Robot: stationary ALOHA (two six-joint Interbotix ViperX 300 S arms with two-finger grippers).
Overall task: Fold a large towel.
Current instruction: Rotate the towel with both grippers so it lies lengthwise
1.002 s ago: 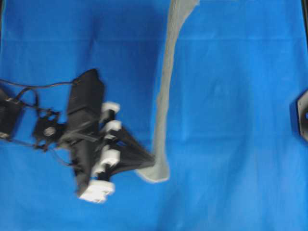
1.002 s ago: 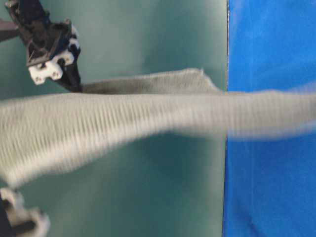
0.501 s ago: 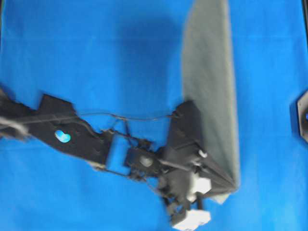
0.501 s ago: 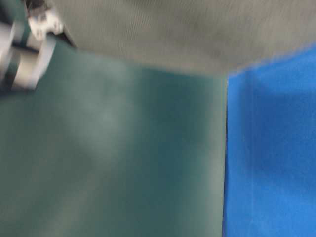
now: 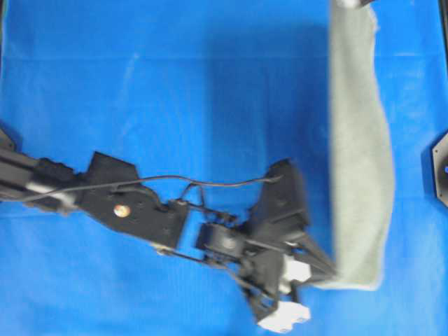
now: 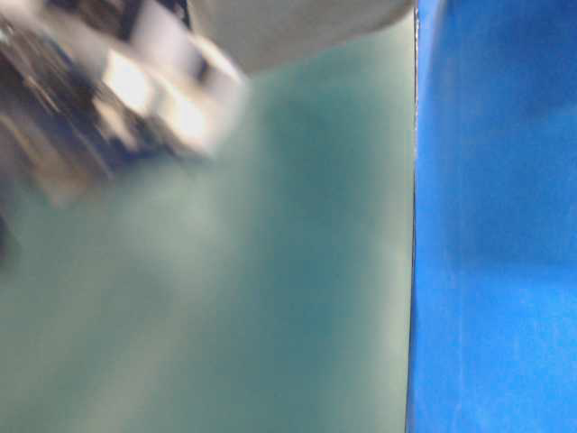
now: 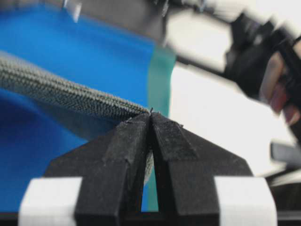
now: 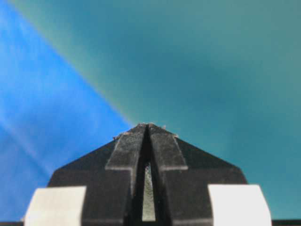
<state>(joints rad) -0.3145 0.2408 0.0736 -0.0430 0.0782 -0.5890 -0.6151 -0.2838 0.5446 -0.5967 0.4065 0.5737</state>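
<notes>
Probably a robotics lab: blue sheet over a workbench.

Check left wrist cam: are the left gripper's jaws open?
No, the left gripper is pinched shut on the towel edge.

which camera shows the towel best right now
The overhead view: the towel shows as a long strip over the blue sheet. Table-level catches a blurred bit; the wrist views only cloth at the jaws.
</notes>
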